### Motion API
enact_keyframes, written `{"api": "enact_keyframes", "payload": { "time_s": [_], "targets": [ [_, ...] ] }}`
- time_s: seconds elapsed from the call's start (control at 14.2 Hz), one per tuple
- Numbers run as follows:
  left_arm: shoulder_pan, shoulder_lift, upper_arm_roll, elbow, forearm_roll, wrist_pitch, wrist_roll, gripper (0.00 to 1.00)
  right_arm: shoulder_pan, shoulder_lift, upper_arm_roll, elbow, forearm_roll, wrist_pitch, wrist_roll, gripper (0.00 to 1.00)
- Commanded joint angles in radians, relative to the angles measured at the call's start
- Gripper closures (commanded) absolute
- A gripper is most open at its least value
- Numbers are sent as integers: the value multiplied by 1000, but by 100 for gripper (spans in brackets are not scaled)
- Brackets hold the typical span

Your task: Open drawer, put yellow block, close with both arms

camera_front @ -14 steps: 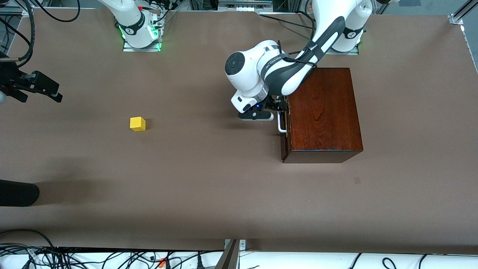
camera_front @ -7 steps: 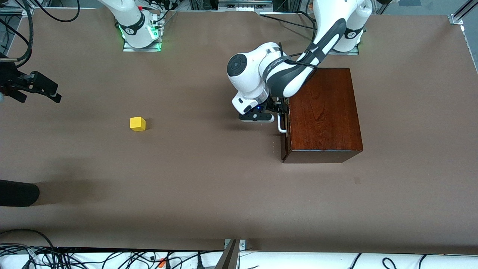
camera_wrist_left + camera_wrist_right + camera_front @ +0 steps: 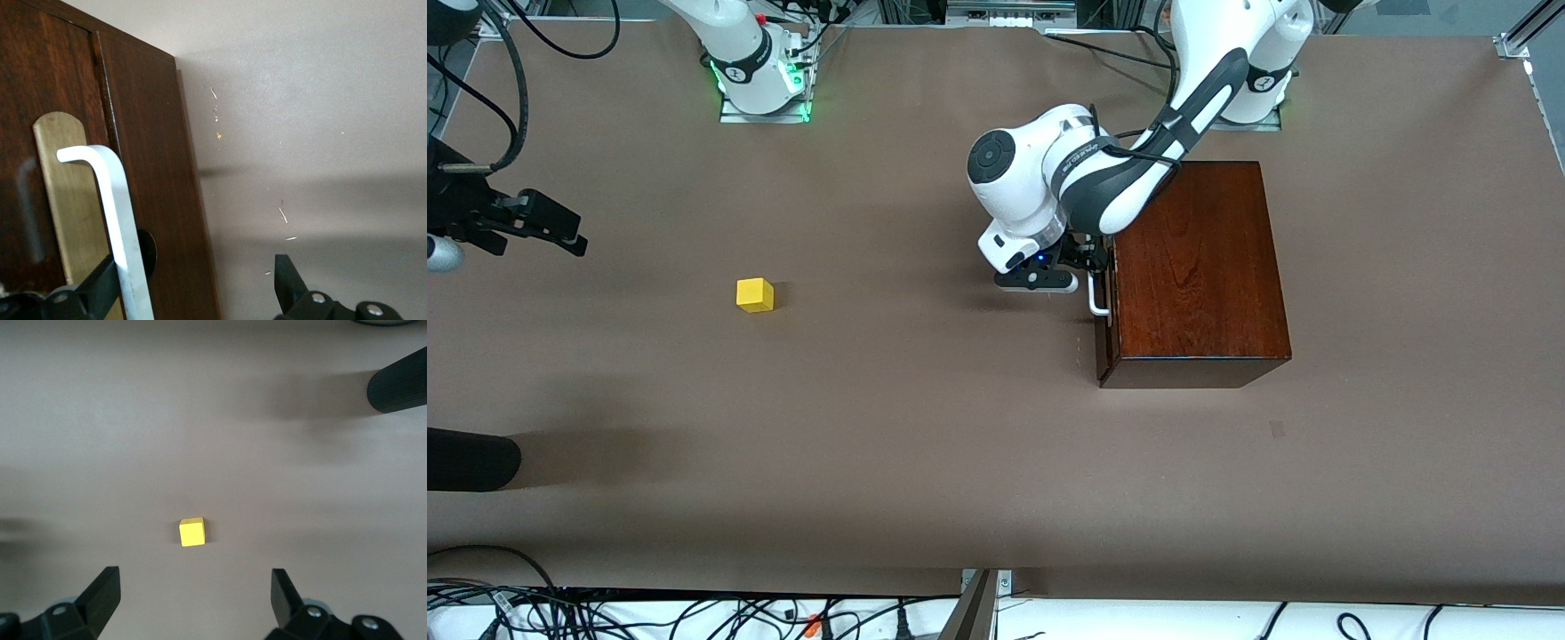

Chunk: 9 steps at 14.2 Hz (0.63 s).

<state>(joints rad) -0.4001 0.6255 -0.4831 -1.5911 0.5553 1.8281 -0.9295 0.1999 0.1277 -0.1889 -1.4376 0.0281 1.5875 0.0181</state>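
The shut drawer (image 3: 1104, 307) looked stiff, best pulled by its rigid handle (image 3: 113, 220), which the left claw (image 3: 193, 290) straddled, spread. The right claw (image 3: 193, 597), spread, hovered over the bench (image 3: 925, 462) near the light yellow block (image 3: 754, 294).

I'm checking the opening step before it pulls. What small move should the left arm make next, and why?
Probably shut the left end effector on the white handle. Its fingers are open, one already at the bar, and the drawer sits closed in the box. The right end effector waits open over the table with the yellow block ahead.
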Motion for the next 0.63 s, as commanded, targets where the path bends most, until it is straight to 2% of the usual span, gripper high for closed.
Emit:
{"api": "enact_keyframes", "payload": {
  "time_s": [0.0,0.56],
  "targets": [
    [-6,5,-2,-4,40,22,-29,0,3,12,0,-3,-32,-9,-10,0],
    [-23,13,-3,8,41,28,-66,0,1,33,5,-21,-33,0,-9,0]
  ]
}}
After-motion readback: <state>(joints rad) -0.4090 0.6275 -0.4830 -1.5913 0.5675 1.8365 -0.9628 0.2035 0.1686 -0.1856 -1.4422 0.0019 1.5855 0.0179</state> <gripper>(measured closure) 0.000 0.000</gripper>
